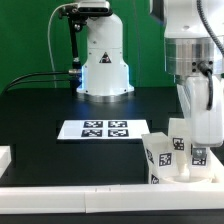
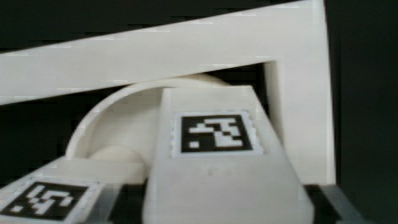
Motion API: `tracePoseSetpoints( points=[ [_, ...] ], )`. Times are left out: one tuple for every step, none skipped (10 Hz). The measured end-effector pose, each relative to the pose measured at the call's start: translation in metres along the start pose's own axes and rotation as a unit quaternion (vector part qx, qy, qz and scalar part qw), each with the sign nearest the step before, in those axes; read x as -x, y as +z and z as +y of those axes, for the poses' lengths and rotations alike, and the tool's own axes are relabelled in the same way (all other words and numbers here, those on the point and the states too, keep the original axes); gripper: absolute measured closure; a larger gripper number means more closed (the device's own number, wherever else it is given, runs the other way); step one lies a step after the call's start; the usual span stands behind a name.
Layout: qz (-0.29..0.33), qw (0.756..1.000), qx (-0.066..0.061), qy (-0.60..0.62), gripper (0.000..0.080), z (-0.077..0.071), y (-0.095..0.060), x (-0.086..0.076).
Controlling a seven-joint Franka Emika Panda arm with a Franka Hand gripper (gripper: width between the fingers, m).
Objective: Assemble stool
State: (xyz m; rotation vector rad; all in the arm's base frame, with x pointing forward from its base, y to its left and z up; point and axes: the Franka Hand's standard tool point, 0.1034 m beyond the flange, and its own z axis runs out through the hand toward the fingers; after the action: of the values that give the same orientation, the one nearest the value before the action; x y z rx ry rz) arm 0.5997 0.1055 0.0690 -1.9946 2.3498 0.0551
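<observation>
So the arm is hanging over the near corner on the exterior view's right, and the gripper (image 1: 196,140) is sitting low over the stool (image 1: 172,157). The fingers are about half open, and it looks like they're clamping a leg (image 2: 217,150): in the wrist view that tagged leg is filling the middle of the shot, running straight out from the camera, which is what you'd expect if it's being held between the fingers. I can't actually see the pads touching it though, so take that as my read.

The seat (image 2: 125,125) is sitting tucked right into the corner where the white rails (image 2: 267,50) meet. My guess is that's on purpose: the rails are acting as a backstop, so the disc isn't sliding or spinning away while a leg is getting pushed or twisted into it. Another leg (image 2: 45,200) is poking up beside the held one, and in the exterior view there are a couple of tagged legs (image 1: 158,152) already standing upright on the seat, so the build is looking partway done.

The marker board (image 1: 95,130) is lying flat mid-table, well apart from all this.

Whether the held leg is seated in the disc or just resting on it, I can't tell.
</observation>
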Motion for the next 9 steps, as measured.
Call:
tracePoseSetpoints(
  points=[
    [0.0, 1.0, 0.0, -0.008, 0.0465, 0.0, 0.001, 0.0],
    [0.0, 1.0, 0.001, -0.03, 0.0273, 0.0, 0.001, 0.0],
    [-0.002, 0.997, 0.011, -0.076, 0.0273, 0.001, -0.002, 0.0],
    [-0.006, 0.99, 0.02, -0.136, 0.0177, 0.002, -0.009, 0.002],
    [-0.012, 0.98, 0.023, -0.198, 0.0177, 0.002, -0.019, 0.006],
    [-0.017, 0.968, 0.017, -0.25, 0.0154, 0.001, -0.03, 0.009],
    [-0.019, 0.958, 0.014, -0.285, 0.0151, 0.001, -0.033, 0.011],
    [-0.018, 0.948, 0.014, -0.318, 0.0151, 0.001, -0.031, 0.009],
    [-0.018, 0.935, 0.013, -0.353, 0.015, 0.001, -0.031, 0.009]
  ],
)
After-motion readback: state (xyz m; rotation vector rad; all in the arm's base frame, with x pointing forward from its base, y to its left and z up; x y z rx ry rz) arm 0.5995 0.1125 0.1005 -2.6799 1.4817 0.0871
